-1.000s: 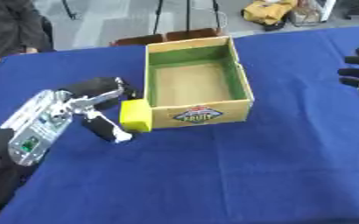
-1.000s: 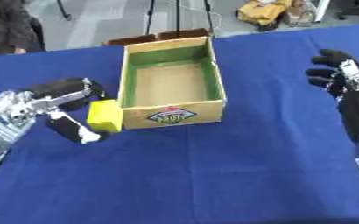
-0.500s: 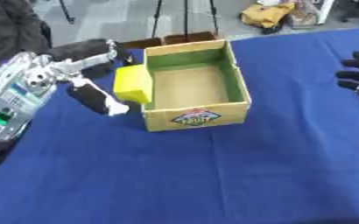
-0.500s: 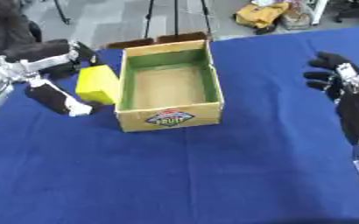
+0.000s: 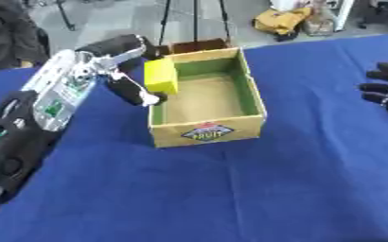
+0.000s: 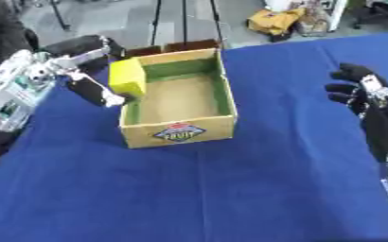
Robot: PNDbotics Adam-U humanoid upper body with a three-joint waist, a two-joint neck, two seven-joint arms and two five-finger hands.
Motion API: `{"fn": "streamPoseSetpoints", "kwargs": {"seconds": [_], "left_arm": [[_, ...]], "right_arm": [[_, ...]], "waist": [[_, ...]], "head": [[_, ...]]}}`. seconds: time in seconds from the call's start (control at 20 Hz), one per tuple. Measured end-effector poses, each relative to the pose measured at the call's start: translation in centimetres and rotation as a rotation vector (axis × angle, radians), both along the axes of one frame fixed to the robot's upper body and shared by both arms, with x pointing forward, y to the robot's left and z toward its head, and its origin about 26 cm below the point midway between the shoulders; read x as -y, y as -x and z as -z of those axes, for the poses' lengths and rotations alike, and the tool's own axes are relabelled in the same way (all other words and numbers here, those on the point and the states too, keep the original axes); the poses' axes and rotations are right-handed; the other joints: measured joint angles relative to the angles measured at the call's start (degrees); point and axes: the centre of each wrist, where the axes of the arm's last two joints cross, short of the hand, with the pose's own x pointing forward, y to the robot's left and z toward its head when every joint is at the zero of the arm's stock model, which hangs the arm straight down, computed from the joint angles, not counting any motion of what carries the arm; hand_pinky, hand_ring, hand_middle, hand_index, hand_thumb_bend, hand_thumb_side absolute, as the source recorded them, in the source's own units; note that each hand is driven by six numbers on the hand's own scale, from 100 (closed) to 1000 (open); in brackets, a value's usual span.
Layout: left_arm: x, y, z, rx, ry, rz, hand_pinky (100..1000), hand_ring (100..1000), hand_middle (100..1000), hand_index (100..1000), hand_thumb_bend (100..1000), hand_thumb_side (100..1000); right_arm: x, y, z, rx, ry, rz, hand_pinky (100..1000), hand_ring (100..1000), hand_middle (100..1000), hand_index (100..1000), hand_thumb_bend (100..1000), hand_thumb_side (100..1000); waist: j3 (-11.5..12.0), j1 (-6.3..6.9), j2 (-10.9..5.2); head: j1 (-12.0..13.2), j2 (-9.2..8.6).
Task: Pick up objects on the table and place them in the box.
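Observation:
An open cardboard box (image 5: 206,133) with a green inner lining stands on the blue table, a printed label on its near wall. My left hand (image 5: 123,66) is shut on a yellow block (image 5: 161,77), thumb below and fingers above. The block hangs over the box's left wall, partly inside the opening. My right hand (image 6: 359,90) hovers at the right edge with fingers relaxed, holding nothing, well apart from the box.
The blue cloth (image 5: 230,189) covers the table. Beyond the far edge are tripod legs (image 5: 196,19), a yellow bag (image 5: 282,20) on the floor and a person in dark clothes (image 5: 7,33) at the upper left.
My left hand has lifted the yellow block from beside the box's near left corner and carried it up and right over the left wall. The right hand has barely moved.

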Motion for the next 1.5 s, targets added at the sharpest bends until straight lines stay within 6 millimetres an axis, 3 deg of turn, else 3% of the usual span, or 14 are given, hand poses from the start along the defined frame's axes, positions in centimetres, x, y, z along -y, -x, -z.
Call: {"fn": "streamPoseSetpoints", "kwargs": {"seconds": [0.5, 0.55, 0.7, 0.75, 0.95, 1.1, 1.35, 1.5], "left_arm": [[1.4, -2.5, 4.4, 0.003, 0.051, -0.055, 196, 206, 201, 348, 124, 249], [1.6, -2.5, 4.7, 0.002, 0.049, -0.053, 227, 232, 225, 370, 154, 256], [2.3, -2.6, 5.6, 0.000, 0.033, -0.044, 335, 319, 316, 460, 354, 318], [2.5, -2.6, 5.8, 0.001, 0.026, -0.040, 390, 362, 361, 506, 504, 387], [3.1, -2.5, 6.3, 0.007, 0.002, -0.013, 502, 462, 484, 623, 683, 469], [3.4, -2.5, 6.7, 0.007, -0.009, 0.009, 598, 560, 578, 731, 1000, 605], [3.8, -2.3, 6.5, 0.022, -0.014, 0.036, 695, 662, 689, 862, 1000, 761], [4.0, -2.2, 6.2, 0.043, -0.012, 0.033, 717, 689, 716, 894, 1000, 750]], "right_arm": [[-0.9, -0.4, -0.6, 0.009, 0.009, -0.042, 808, 774, 781, 880, 100, 869], [-1.0, -0.4, -0.6, 0.009, 0.010, -0.044, 808, 774, 781, 880, 100, 869], [-1.0, -0.4, -0.6, 0.010, 0.010, -0.045, 808, 774, 781, 880, 100, 869], [-1.0, -0.4, -0.6, 0.010, 0.010, -0.046, 808, 774, 781, 880, 100, 869], [-1.0, -0.4, -0.7, 0.012, 0.011, -0.048, 808, 774, 781, 880, 100, 869], [-1.0, -0.4, -0.7, 0.012, 0.011, -0.049, 808, 774, 781, 880, 100, 870], [-1.0, -0.4, -0.7, 0.012, 0.011, -0.049, 808, 774, 781, 880, 100, 870], [-1.0, -0.4, -0.7, 0.013, 0.011, -0.049, 808, 774, 781, 880, 100, 870]], "waist": [[-2.1, 0.89, 0.79], [-2.2, 0.94, 0.85], [-2.3, 0.96, 0.99], [-2.3, 0.98, 0.99], [-2.3, 1.01, 1.04], [-2.3, 1.00, 1.05], [-2.2, 0.75, 1.20], [-1.9, 0.49, 1.20]], "head": [[1.8, -0.95], [1.9, -0.99], [2.0, -1.02], [2.1, -1.02], [2.3, -1.04], [2.3, -1.19], [2.5, -1.49], [2.5, -1.50]]}}
